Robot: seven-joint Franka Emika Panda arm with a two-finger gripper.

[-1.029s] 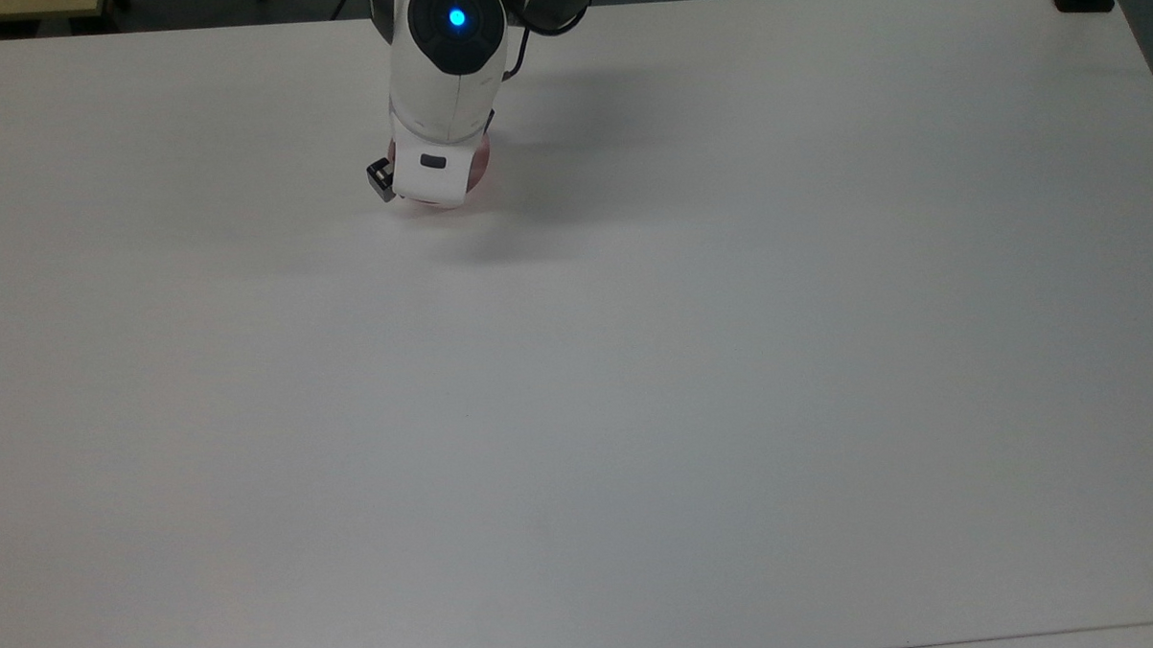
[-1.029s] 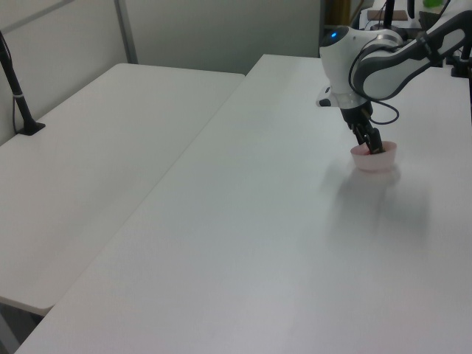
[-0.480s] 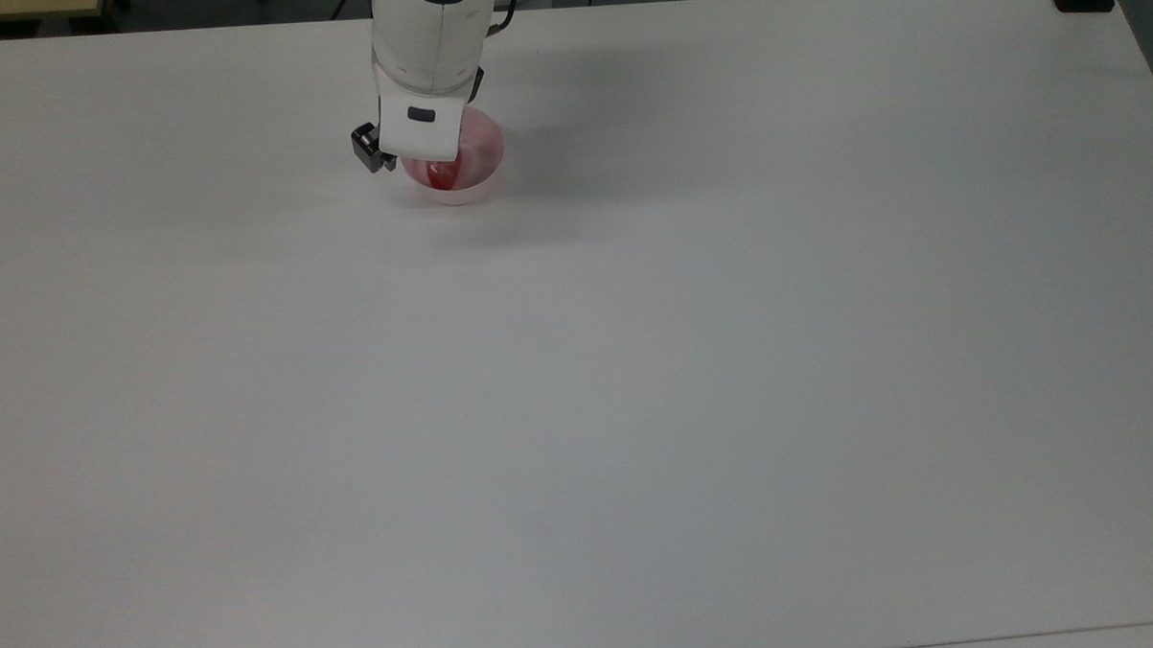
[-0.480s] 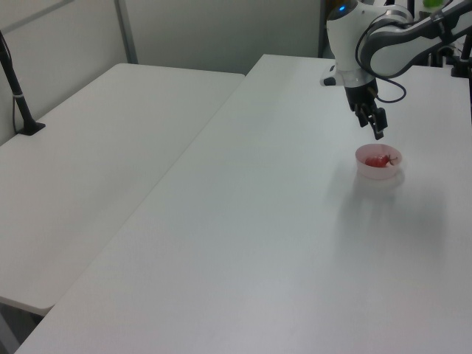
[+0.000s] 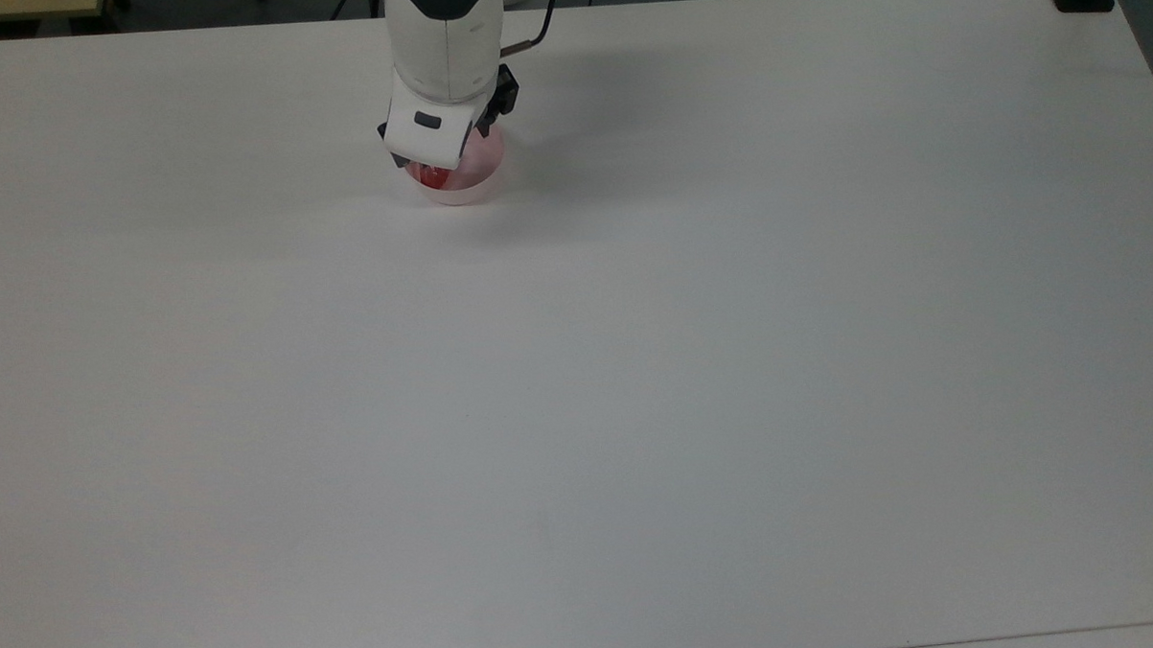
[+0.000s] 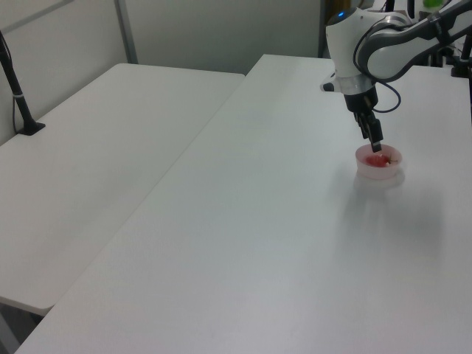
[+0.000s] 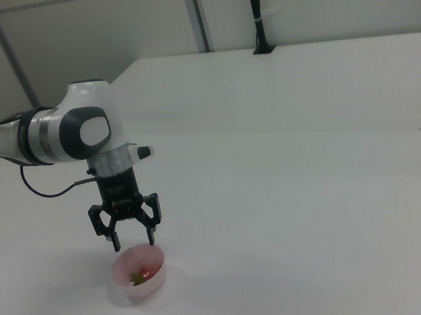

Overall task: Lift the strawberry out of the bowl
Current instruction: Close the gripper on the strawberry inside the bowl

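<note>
Strawberry point(image 7: 139, 277) lies in the pink bowl point(image 7: 126, 284) on a white table point(image 5: 635, 360), gripper point(image 7: 133, 241) released above, second table point(image 6: 88, 162) beyond.

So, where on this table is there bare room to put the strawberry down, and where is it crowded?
The table is bare nearly everywhere: the whole stretch from the bowl to the top view's right edge, and everything toward the top view's bottom. It is crowded just at the bowl, where the open gripper hangs over the strawberry.
</note>
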